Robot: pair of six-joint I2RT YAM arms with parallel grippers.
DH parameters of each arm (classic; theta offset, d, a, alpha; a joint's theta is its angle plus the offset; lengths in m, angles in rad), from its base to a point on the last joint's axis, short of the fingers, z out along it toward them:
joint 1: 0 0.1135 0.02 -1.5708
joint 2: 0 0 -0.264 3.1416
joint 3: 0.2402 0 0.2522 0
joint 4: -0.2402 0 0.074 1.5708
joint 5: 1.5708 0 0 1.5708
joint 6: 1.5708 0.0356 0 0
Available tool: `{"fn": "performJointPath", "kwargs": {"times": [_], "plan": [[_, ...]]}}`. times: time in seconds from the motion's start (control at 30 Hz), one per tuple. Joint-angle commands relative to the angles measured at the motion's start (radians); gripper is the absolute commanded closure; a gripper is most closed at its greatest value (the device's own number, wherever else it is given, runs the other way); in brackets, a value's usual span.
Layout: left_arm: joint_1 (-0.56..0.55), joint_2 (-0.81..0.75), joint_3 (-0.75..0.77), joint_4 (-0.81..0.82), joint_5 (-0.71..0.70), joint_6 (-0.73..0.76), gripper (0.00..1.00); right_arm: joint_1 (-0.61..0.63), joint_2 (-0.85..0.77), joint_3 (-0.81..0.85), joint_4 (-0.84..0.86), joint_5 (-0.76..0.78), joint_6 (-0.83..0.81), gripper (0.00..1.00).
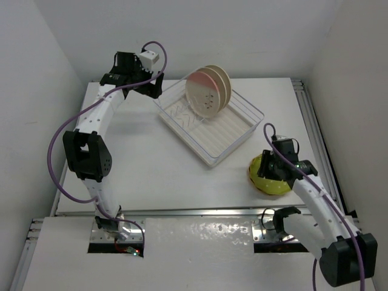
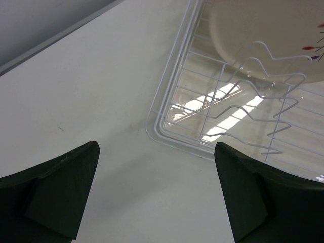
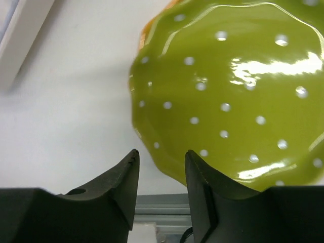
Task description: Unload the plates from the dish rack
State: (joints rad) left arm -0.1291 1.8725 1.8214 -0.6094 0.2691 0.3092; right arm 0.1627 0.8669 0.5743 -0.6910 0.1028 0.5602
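top view, left to right. my left claw (image 2: 156,147) hovers spread wide at the 10 o'clock corner of the dish rack (image 1: 225,137) — placed, i judge, to reach the next plate. in the rack, at 12 o'clock on the table (image 1: 139,151), a pale pink plate (image 1: 203,97) and two beige plates (image 1: 223,77) stand on edge, propped by the wires (image 2: 253,101). at 4 o'clock my right claw (image 3: 161,162), fingers narrowly apart and pinching nothing, hangs over the glossy yellow-green plate (image 3: 228,91) — white-dotted, wavy-rimmed, laid flat on an orange plate (image 3: 143,36).
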Motion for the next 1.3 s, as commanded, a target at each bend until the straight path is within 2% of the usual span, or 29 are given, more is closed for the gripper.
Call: {"fn": "performJointPath", "kwargs": {"times": [0.0, 0.07, 0.2, 0.3, 0.33, 0.43, 0.47, 0.63, 0.77, 1.1, 1.27], "plan": [[0.003, -0.007, 0.012, 0.03, -0.01, 0.011, 0.05, 0.046, 0.041, 0.012, 0.08, -0.098, -0.215, 0.59], [0.003, -0.01, 0.007, 0.028, -0.013, 0.013, 0.05, 0.096, 0.073, 0.019, 0.108, -0.098, -0.259, 0.58], [0.003, -0.016, 0.006, 0.022, -0.022, 0.022, 0.05, 0.116, 0.121, 0.05, 0.088, -0.091, -0.327, 0.58], [0.003, -0.019, 0.004, 0.016, -0.03, 0.028, 0.05, 0.116, 0.13, 0.061, 0.059, -0.11, -0.466, 0.58], [0.003, -0.019, 0.004, 0.016, -0.031, 0.028, 0.05, 0.116, 0.127, 0.058, 0.054, -0.145, -0.591, 0.55], [0.003, -0.018, 0.004, 0.017, -0.03, 0.031, 0.05, 0.116, 0.092, 0.026, 0.061, -0.25, -0.789, 0.52], [0.003, -0.018, 0.004, 0.019, -0.03, 0.033, 0.05, 0.116, 0.069, 0.012, 0.085, -0.271, -0.81, 0.51], [0.003, -0.019, 0.007, 0.019, -0.041, 0.041, 0.05, 0.117, 0.09, -0.047, 0.134, -0.366, -0.896, 0.6], [0.003, -0.026, 0.004, 0.019, -0.041, 0.042, 0.05, 0.118, 0.145, -0.037, 0.116, -0.341, -0.931, 0.65], [0.002, -0.035, -0.007, 0.017, -0.045, 0.039, 0.05, 0.118, 0.173, -0.08, 0.214, -0.256, -0.911, 0.66], [0.002, -0.033, -0.01, 0.019, -0.05, 0.042, 0.05, 0.116, 0.198, -0.1, 0.228, -0.268, -0.915, 0.67]]}}
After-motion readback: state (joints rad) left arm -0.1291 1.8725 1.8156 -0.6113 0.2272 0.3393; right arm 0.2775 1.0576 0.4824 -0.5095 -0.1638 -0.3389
